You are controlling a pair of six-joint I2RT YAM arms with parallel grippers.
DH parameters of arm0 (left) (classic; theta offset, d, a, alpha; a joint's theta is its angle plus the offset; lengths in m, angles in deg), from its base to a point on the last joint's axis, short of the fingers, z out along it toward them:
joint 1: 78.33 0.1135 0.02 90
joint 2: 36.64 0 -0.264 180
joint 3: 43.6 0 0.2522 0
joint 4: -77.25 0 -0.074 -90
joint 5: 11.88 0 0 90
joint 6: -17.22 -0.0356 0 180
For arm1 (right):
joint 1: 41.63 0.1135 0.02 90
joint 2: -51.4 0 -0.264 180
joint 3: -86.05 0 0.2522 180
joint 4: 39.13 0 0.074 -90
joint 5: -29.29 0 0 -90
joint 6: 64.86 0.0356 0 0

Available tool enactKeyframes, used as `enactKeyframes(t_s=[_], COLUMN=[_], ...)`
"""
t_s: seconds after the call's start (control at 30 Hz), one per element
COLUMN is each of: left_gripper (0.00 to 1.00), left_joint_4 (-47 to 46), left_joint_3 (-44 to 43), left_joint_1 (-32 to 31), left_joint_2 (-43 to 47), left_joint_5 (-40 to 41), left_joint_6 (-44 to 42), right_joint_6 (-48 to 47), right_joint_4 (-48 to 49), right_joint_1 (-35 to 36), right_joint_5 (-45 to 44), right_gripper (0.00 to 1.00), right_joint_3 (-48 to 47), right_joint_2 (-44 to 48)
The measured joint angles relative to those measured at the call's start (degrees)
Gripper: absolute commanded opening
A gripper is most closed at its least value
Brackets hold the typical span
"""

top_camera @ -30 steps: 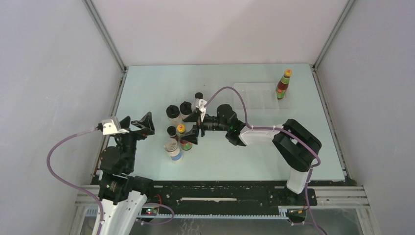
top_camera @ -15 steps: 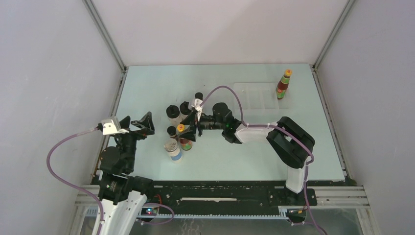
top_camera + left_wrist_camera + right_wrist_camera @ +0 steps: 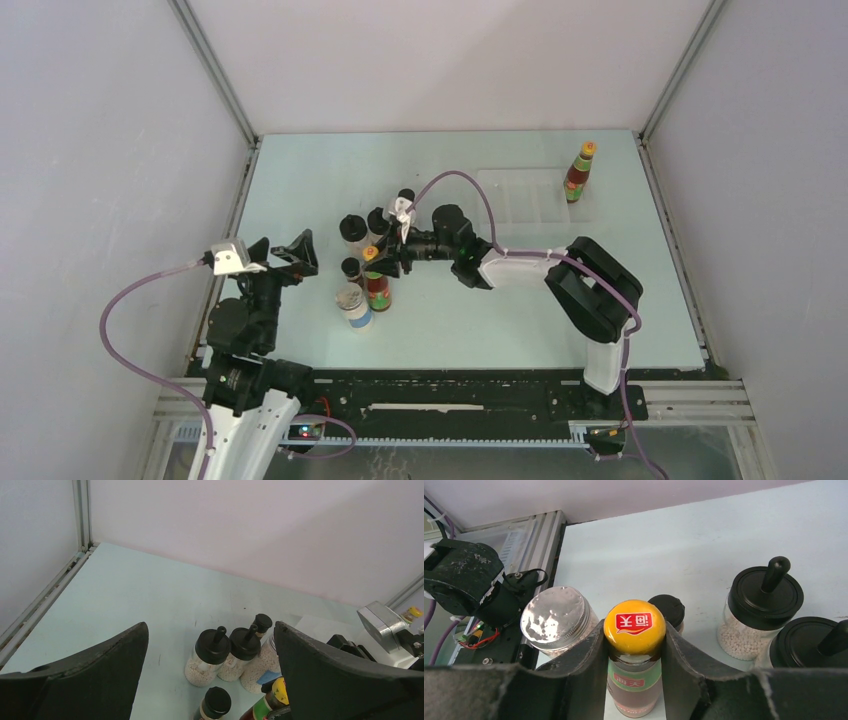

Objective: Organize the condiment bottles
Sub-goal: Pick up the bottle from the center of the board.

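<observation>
My right gripper [image 3: 384, 262] [image 3: 634, 631] is shut on the neck of a red sauce bottle with a yellow cap [image 3: 374, 272] [image 3: 634, 625], which stands upright in the cluster left of centre. Close around it are a grey-lidded jar [image 3: 352, 301] [image 3: 555, 614], two black-lidded pale jars [image 3: 352, 230] [image 3: 213, 648] and a tiny dark jar [image 3: 350, 268] [image 3: 668, 609]. Another tiny dark jar [image 3: 406, 196] stands behind them. A second red sauce bottle [image 3: 578, 172] stands at the back right. My left gripper [image 3: 277, 254] [image 3: 210, 630] hangs open to the left of the cluster, holding nothing.
A clear tray [image 3: 520, 195] lies at the back right with the far sauce bottle on its right end. The enclosure's walls and metal frame [image 3: 245, 160] border the table. A purple cable [image 3: 470, 185] arcs over the right arm.
The right gripper slid a little to the left and its jaws closed from wide open onto the red sauce bottle's neck. The left arm has barely moved.
</observation>
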Motion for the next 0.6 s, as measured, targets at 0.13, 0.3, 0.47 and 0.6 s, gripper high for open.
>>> enactKeyframes(t_s=[0.13,0.3,0.47,0.6], left_gripper=[1.0,1.0,1.0,1.0], left_joint_4=[0.0,0.0,0.0,0.0], left_joint_3=[0.0,0.0,0.0,0.0], left_joint_1=[0.0,0.0,0.0,0.0], left_joint_2=[0.0,0.0,0.0,0.0], left_joint_5=[0.0,0.0,0.0,0.0], left_joint_6=[0.0,0.0,0.0,0.0], right_joint_6=[-0.7,-2.6,-6.3,-9.2], right_joint_4=[-1.0,-3.1,-7.1,-12.6], right_joint_1=[0.3,1.0,1.7,1.8], right_joint_5=[0.0,-0.7,-2.4,-4.4], right_gripper=[0.0,0.0,0.0,0.0], right_joint_3=[-0.4,-0.6,-0.7,-0.6], right_joint_2=[0.0,0.7,2.6,5.0])
